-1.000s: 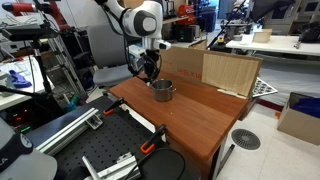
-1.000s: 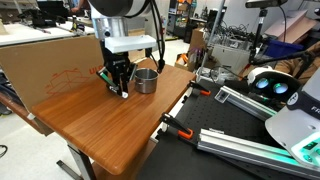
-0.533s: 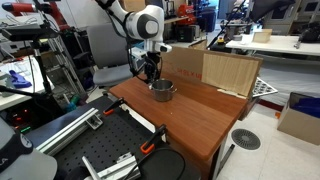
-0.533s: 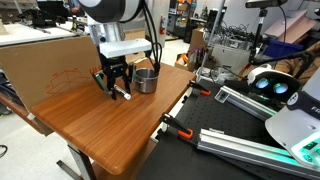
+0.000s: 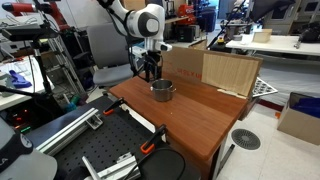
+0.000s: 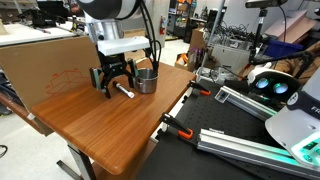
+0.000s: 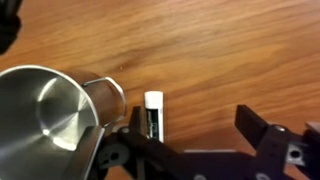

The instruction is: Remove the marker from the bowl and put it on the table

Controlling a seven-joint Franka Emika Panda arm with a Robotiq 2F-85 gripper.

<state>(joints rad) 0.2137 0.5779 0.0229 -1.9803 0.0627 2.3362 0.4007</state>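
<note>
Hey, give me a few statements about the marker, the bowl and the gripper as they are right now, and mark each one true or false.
1. The marker lies on the table, outside the bowl. True.
2. The gripper is shut on the marker. False: its fingers are open and the marker lies free between them.
3. The bowl is tipped on its side. False: it stands upright.
4. A cardboard sheet stands along one table edge. True.
</note>
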